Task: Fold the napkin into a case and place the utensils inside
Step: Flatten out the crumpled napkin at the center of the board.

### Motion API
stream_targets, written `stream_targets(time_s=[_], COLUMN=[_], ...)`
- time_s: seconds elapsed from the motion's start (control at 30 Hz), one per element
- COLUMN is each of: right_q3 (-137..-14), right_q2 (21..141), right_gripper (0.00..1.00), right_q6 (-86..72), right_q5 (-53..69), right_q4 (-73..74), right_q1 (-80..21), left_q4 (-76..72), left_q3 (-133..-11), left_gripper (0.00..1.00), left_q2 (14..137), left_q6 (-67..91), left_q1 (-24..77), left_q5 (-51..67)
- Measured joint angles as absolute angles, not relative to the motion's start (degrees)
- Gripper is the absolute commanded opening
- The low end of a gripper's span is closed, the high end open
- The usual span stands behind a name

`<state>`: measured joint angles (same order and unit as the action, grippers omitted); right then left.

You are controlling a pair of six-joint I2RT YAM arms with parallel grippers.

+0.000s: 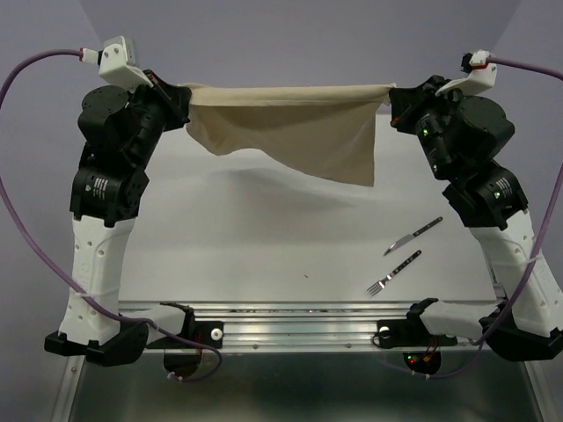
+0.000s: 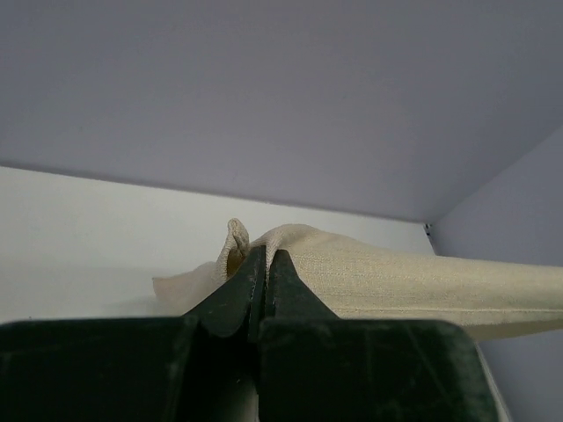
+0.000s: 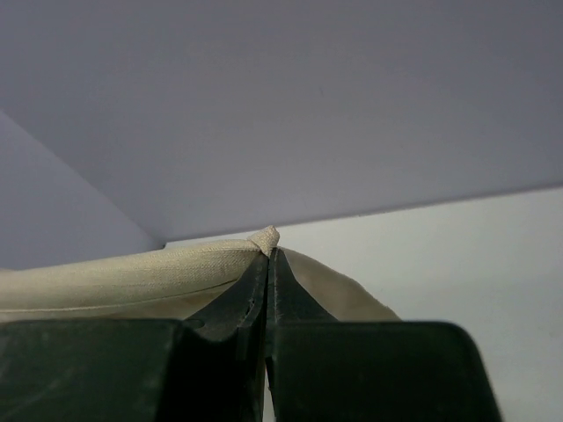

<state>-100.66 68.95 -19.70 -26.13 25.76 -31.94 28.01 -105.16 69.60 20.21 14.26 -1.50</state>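
The napkin (image 1: 290,132) hangs in the air at the far side of the table (image 1: 264,246), stretched by its top edge between the two arms. The left gripper (image 1: 180,101) pinches the left top corner and the right gripper (image 1: 393,98) the right top corner. In both wrist views the jaws are pressed together on a small tuft of cloth, with no gap visible between them. Held this way the top hem runs taut and nearly level, while the rest drapes freely below, lower on the right than on the left. The purpose is probably to spread the cloth and take out creases so that it can be laid flat for folding. No fold is formed yet, so the task appears to be at an early stage. The knife (image 1: 412,236) and the fork (image 1: 393,272) lie side by side on the near right of the table, well apart from the cloth, probably so that the central area is free for laying and folding it.
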Motion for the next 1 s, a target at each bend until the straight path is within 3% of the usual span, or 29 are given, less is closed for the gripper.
stream_targets(time_s=[0.27,0.47,0.77,0.87,1.0], right_q3=[-100.2,-100.8,-112.7,-118.5,-122.6], right_q2=[68.8,78.2,97.3,101.4,102.7], right_gripper=[0.01,0.01,0.01,0.01,0.01], right_q6=[-19.2,-16.2,-16.0,-16.4,-16.8], right_q5=[-27.7,-30.9,-23.1,-20.5,-18.3], right_q4=[26.7,26.2,25.3,25.0,24.8], right_q1=[-31.9,-28.8,-17.8,-16.2,-15.9], left_q4=[27.4,26.3,29.7,29.5,27.2], left_q3=[-104.7,-107.4,-131.0,-139.5,-141.5], left_gripper=[0.00,0.00,0.00,0.00,0.00], left_q2=[72.2,85.5,110.7,115.0,114.5], left_q6=[19.8,19.1,17.2,17.3,17.7], left_q1=[14.2,14.1,12.5,11.0,9.2], left_q5=[0.4,1.1,4.0,6.1,8.7])
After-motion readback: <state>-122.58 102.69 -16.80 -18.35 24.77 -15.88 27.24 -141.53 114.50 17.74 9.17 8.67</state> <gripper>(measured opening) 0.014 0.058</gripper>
